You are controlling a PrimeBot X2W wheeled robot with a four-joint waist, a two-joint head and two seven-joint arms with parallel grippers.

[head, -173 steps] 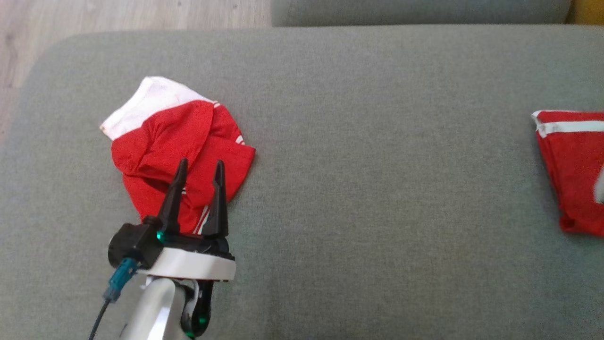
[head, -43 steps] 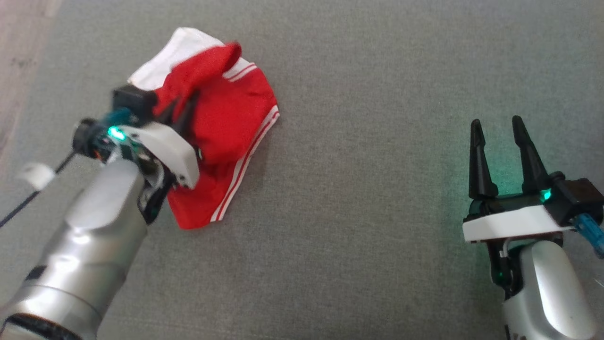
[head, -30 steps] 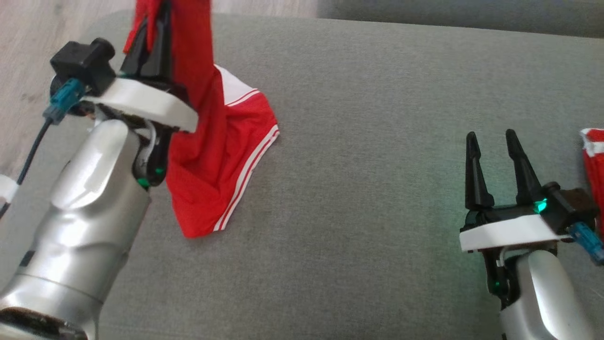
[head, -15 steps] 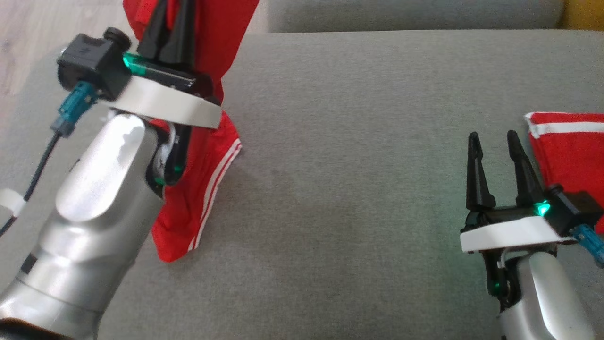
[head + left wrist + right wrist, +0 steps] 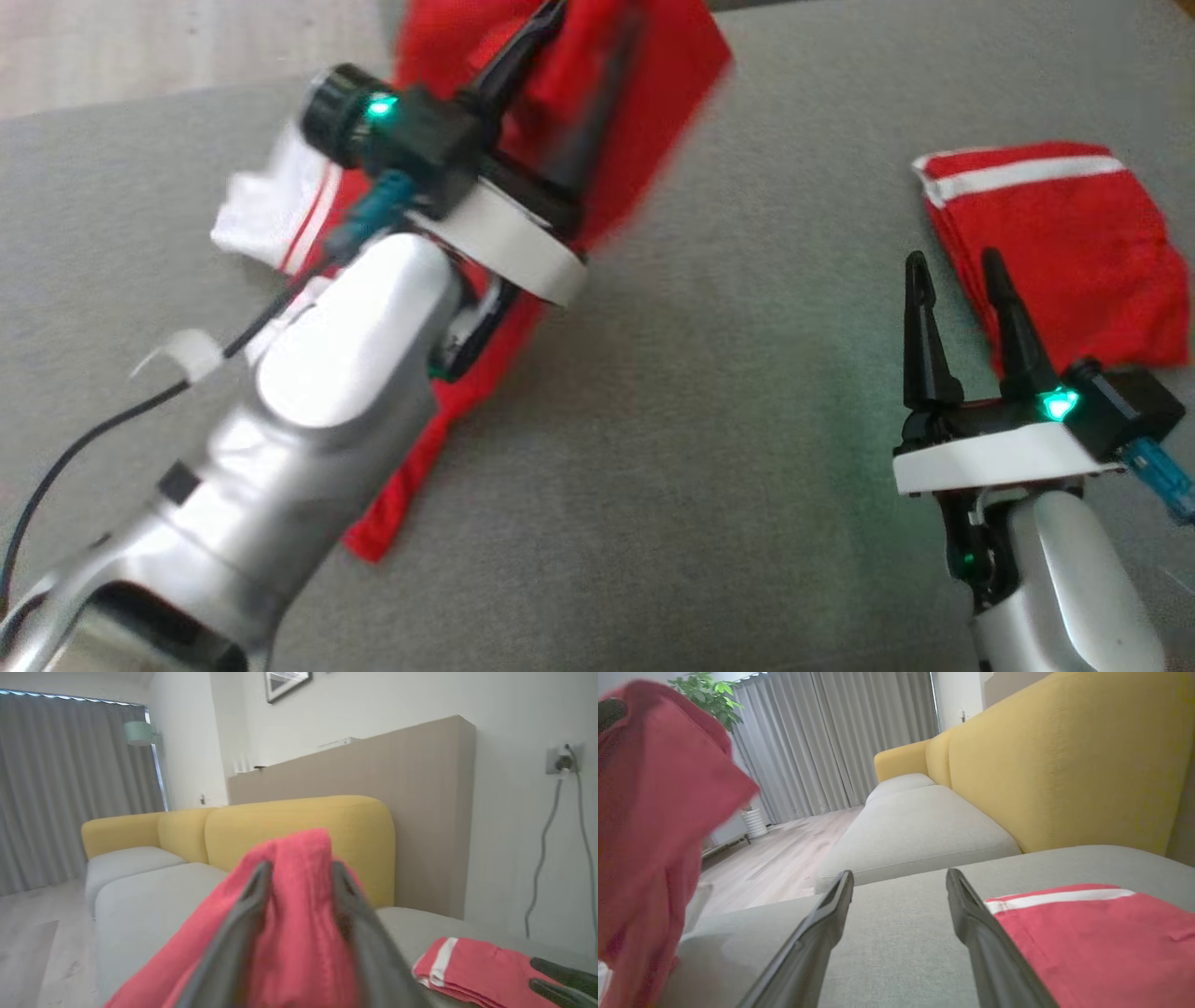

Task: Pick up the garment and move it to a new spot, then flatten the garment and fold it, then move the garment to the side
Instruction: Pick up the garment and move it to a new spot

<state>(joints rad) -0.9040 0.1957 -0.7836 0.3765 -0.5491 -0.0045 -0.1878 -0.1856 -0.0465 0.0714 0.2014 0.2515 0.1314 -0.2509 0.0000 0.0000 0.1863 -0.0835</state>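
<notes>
red garment hangs bunched in the partly open left gripper, raised, its lower end reaching the grey sofa seat. judged risk: so narrow a pinch may slip, or the trailing end may drag and land crumpled against the folded red piece, beside which the right gripper stands open and empty. room: yellow backrest, grey curtains, wood floor.
</notes>
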